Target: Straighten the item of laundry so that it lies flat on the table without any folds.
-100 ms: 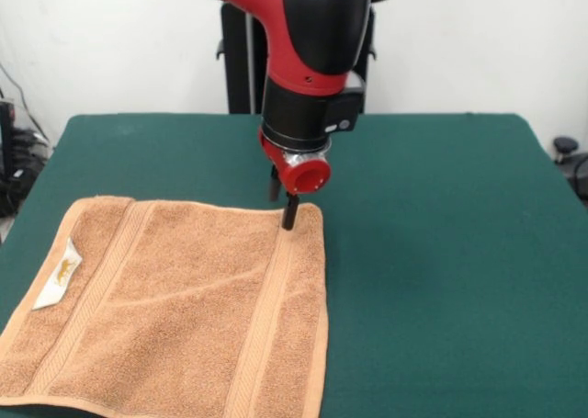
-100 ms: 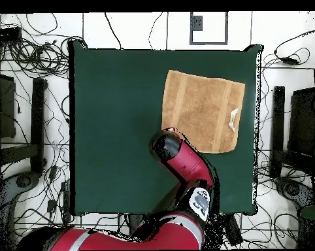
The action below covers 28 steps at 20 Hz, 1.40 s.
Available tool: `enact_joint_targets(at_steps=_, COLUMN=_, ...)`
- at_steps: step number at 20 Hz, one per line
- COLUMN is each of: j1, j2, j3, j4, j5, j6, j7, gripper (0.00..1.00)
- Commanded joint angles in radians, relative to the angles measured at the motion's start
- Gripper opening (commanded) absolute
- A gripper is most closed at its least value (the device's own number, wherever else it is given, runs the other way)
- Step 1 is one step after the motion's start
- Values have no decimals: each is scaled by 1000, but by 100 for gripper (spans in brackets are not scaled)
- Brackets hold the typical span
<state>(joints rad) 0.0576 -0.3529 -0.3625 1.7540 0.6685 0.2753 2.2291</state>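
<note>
The item of laundry, a light-brown terry towel (image 1: 175, 308), lies spread out on the left side of the green table (image 1: 441, 253). It looks flat, with only a faint crease across its middle. Its white tag (image 1: 58, 276) sits near the left edge. My gripper (image 1: 282, 213) points down at the towel's far edge, near its far right corner, and is open. One finger (image 1: 290, 214) is just inside that edge; the other stands just behind it. From overhead the towel (image 2: 202, 111) shows squarely, and the arm's wrist (image 2: 165, 145) hides the gripper.
Bare green cloth stretches to the right of the towel (image 1: 441, 253) and behind it. In the overhead view, cables and stands (image 2: 36, 117) surround the table (image 2: 114, 117) on the floor. The towel's near edge runs off the bottom of the front view.
</note>
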Motion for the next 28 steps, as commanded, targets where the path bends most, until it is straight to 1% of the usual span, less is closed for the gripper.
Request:
enact_joint_targets(at_steps=1, j1=24, j2=35, j3=155, j4=-18, j5=66, j6=-43, j7=252, gripper=100)
enact_joint_targets(at_steps=5, j1=49, j2=29, j3=134, j4=-31, j5=87, j6=7, j7=286, gripper=100)
enact_joint_targets(at_steps=20, j1=105, j2=42, j3=84, j4=-74, j5=145, j6=101, j7=357, gripper=100)
enact_joint_targets(at_steps=28, j1=87, j2=33, j3=101, j4=-55, j5=142, j6=83, j7=330, gripper=100)
